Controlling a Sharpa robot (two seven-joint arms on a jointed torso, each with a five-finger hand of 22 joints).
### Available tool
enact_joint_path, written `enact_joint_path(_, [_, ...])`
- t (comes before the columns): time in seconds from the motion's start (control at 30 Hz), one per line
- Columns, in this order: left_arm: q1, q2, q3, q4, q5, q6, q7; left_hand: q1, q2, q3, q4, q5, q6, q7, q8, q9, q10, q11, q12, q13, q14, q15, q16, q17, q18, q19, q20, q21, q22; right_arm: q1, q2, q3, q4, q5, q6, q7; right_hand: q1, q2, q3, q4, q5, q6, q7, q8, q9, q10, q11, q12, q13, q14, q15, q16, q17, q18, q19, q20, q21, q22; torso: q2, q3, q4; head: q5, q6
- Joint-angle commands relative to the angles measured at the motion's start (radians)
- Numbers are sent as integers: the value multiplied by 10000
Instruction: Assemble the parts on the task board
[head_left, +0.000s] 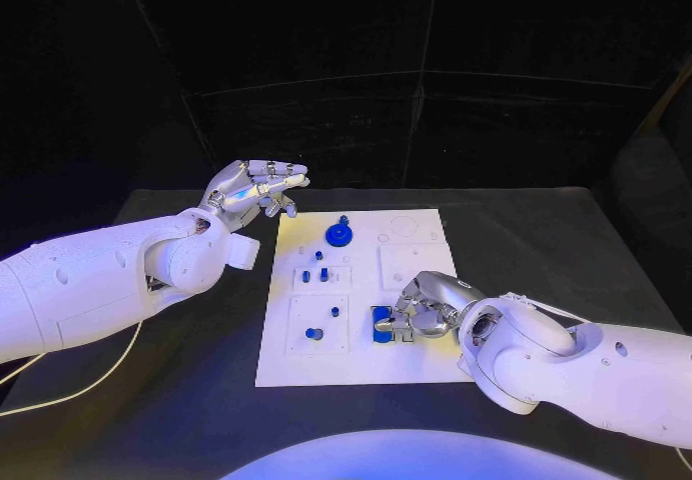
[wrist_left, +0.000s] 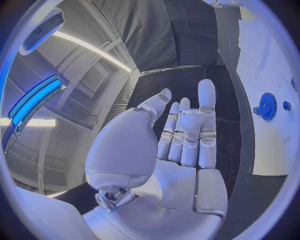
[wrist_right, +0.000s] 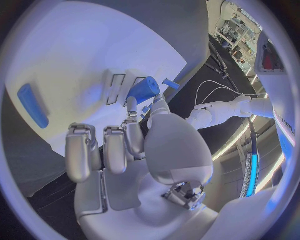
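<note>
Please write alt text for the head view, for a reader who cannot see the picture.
The right robot hand rests over a blue part at the near right of the white task board on a black table. The left robot hand hovers empty past the board's far left corner, near a blue gear.

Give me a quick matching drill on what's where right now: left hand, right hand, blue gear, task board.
Things:
1. left hand
2. right hand
3. blue gear
4. task board

States:
A. white plate lying on the black table
B. on the board's far part, near the left hand
C. raised past the board's far left corner, fingers apart, holding nothing
D. over the board's near right part, fingers at a blue part

Pairs: 1-C, 2-D, 3-B, 4-A
</note>
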Motion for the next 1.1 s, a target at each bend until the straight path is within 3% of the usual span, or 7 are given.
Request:
enact_joint_path(0.03, [14,5,8,1,30,113,112,6,115,-65,3,27,10,-62,40,7,25,-74,38,0,-42,-25,-66,-13,155,14,17,-56,-17,14,8,3,-14,-194,82,30,68,102,-1,19,80,81,-16,-25,17,30,-39,24,51,719,-10,16,659,-95,497,-16,50,1972,-3,-4,8,4,0])
enact_joint_path(0.2, [14,12,8,-8,30,115,110,6,115,-65,3,27,10,-62,40,7,25,-74,38,0,-42,-25,-66,-13,155,14,17,-56,-17,14,37,3,-74,-330,400,-93,413,155,13,-155,207,78,-17,-55,66,31,-43,-2,52,715,-17,7,646,-94,493,-24,45,1968,2,-2,17,3,-2])
enact_joint_path(0.37, [14,16,8,-13,30,114,109,6,115,-65,3,27,10,-62,40,7,25,-74,38,0,-42,-25,-66,-13,155,14,17,-56,-17,14,47,3,-137,-561,345,-189,813,177,29,-404,165,74,-5,-84,111,29,-35,-13,67,718,-12,12,668,-93,490,-22,42,1968,3,-1,11,6,1])
enact_joint_path(0.53, [14,34,8,-27,30,118,108,14,124,-66,3,28,15,-64,45,6,29,-77,42,-1,-40,-28,-64,-9,156,16,14,-60,-21,14,86,3,-218,-709,92,-230,754,364,11,-333,143,94,2,-97,138,46,-29,10,98,724,-6,26,700,-102,515,-17,63,1997,7,1,8,6,-14])
enact_joint_path(0.97, [13,35,8,-31,30,122,99,14,124,-66,3,28,15,-64,45,6,29,-77,42,-1,-40,-28,-64,-9,156,16,14,-60,-21,14,152,5,-257,-595,147,57,767,343,-33,-347,131,113,-8,-97,154,68,-36,46,133,733,-8,48,749,-114,549,-16,94,2036,18,-5,0,19,-78])
enact_joint_path(1.1, [13,26,8,-25,30,122,94,14,124,-66,3,28,15,-64,45,6,29,-77,42,-1,-40,-28,-64,-9,156,16,14,-60,-21,14,99,5,-183,-359,-115,409,640,339,-156,-257,25,140,-15,-106,183,91,-41,72,165,736,-12,53,761,-117,556,-18,101,2045,7,-4,-5,25,-83])
